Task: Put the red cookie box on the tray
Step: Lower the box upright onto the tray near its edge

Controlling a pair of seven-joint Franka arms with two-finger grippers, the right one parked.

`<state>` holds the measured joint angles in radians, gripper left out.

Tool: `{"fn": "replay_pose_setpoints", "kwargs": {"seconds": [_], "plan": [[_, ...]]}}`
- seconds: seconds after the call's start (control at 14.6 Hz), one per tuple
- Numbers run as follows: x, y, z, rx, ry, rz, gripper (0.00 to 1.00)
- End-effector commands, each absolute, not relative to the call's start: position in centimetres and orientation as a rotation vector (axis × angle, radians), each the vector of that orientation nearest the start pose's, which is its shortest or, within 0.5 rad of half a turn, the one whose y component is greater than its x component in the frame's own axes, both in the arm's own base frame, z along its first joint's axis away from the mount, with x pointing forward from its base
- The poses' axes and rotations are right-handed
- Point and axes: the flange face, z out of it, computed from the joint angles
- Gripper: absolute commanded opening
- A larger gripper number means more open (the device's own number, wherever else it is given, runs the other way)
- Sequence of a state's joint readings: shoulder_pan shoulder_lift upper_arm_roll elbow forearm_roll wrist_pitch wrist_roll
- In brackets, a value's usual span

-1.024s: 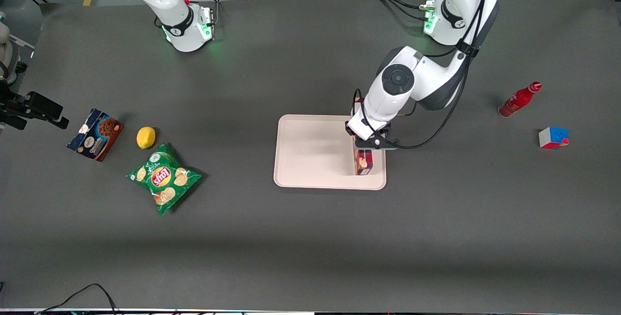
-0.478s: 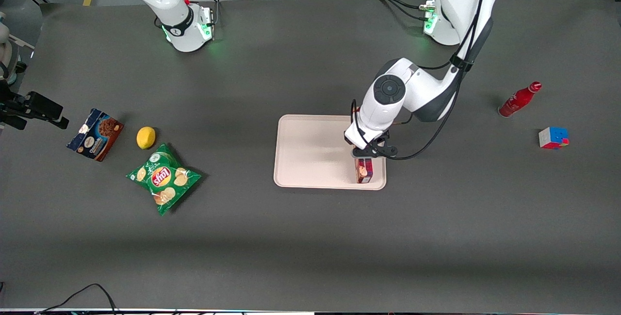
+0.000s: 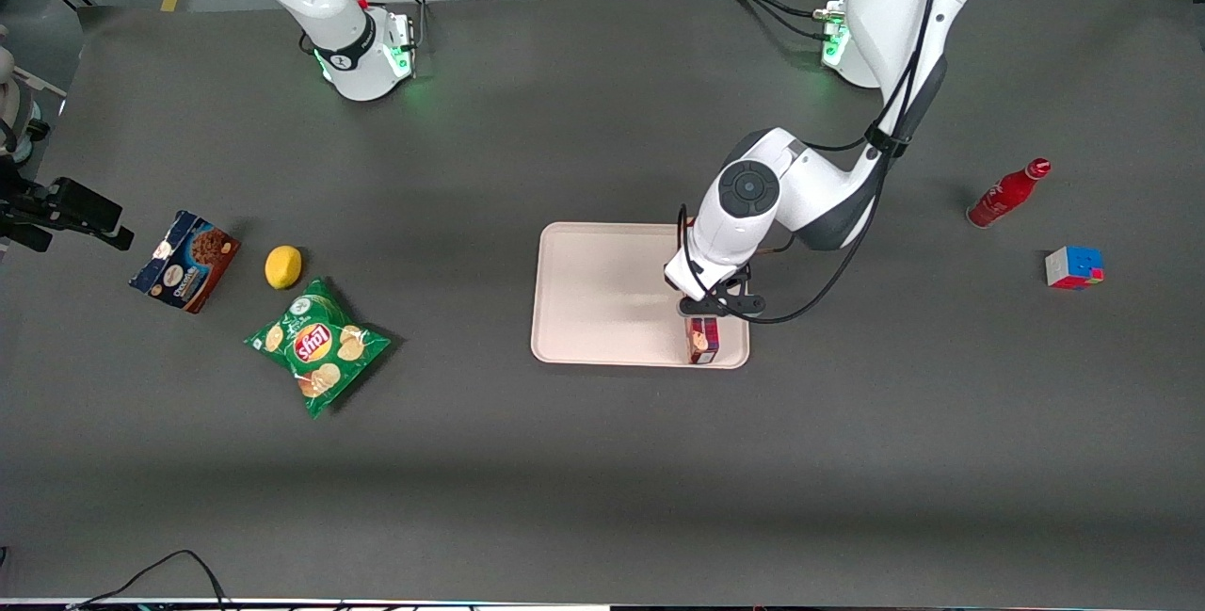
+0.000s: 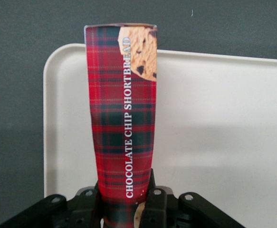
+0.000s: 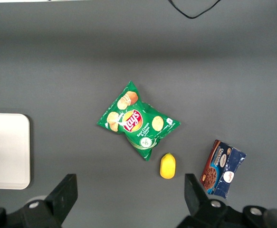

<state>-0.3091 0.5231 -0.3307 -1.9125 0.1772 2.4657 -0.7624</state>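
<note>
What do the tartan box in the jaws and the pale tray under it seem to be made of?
The red cookie box looks like printed cardboard with a slight sheen: crisp folded edges and lettering. The tray looks like matte moulded plastic, smooth with a rounded corner and low rim, though that is a guess. The gripper holds the box around its middle above the tray.

Dark table [image 3: 602,460] carries tray [image 3: 602,296], chips [image 3: 317,345], lemon [image 3: 283,266], bottle [image 3: 1007,193], cube [image 3: 1073,267].

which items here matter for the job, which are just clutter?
In play: red cookie box, held in the claw over the tray.
Clutter: blue cookie box, lemon, chip bag, red bottle, cube.
</note>
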Motion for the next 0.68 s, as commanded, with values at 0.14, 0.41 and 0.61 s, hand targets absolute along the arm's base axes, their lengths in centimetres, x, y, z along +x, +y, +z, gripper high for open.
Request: {"fn": "replay_pose_setpoints", "kwargs": {"seconds": [0.14, 0.41, 0.61], "plan": [[53.2, -37.5, 24.5, -3.221, -0.073, -0.079, 0.00], [53.7, -36.4, 24.3, -3.199, -0.084, -0.070, 0.00], [53.5, -36.2, 23.7, -3.195, -0.078, -0.054, 0.00]]}}
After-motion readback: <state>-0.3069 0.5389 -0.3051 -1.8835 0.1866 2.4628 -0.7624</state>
